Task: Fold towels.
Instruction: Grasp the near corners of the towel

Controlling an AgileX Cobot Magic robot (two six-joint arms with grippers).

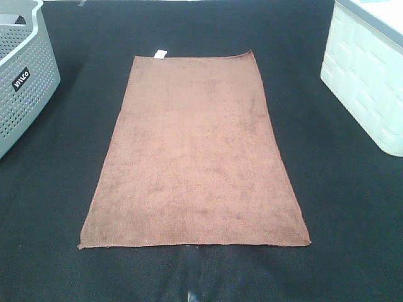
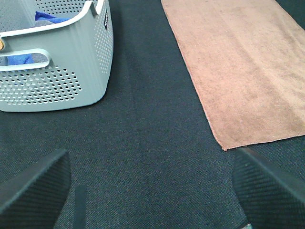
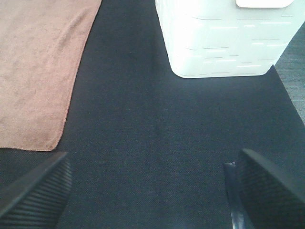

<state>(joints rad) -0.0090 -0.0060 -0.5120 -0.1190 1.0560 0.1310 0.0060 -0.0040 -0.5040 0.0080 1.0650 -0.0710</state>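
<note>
One reddish-brown towel [image 1: 195,154] lies spread flat and unfolded in the middle of the black table cover, a small white tag [image 1: 159,54] at its far left corner. The left wrist view shows its near left corner [image 2: 238,76]; the right wrist view shows its near right corner [image 3: 38,71]. My left gripper [image 2: 152,191] hovers open over bare cover, short of the towel's corner, with nothing between its fingers. Open too, the right gripper [image 3: 152,191] hangs over bare cover beside the towel's other near corner. Neither arm shows in the exterior high view.
A grey perforated basket [image 1: 22,69] stands at the left, with blue cloth inside [image 2: 50,20]. A white bin [image 1: 368,75] stands at the right. A shiny strip [image 1: 192,274] lies on the cover just before the towel's near edge.
</note>
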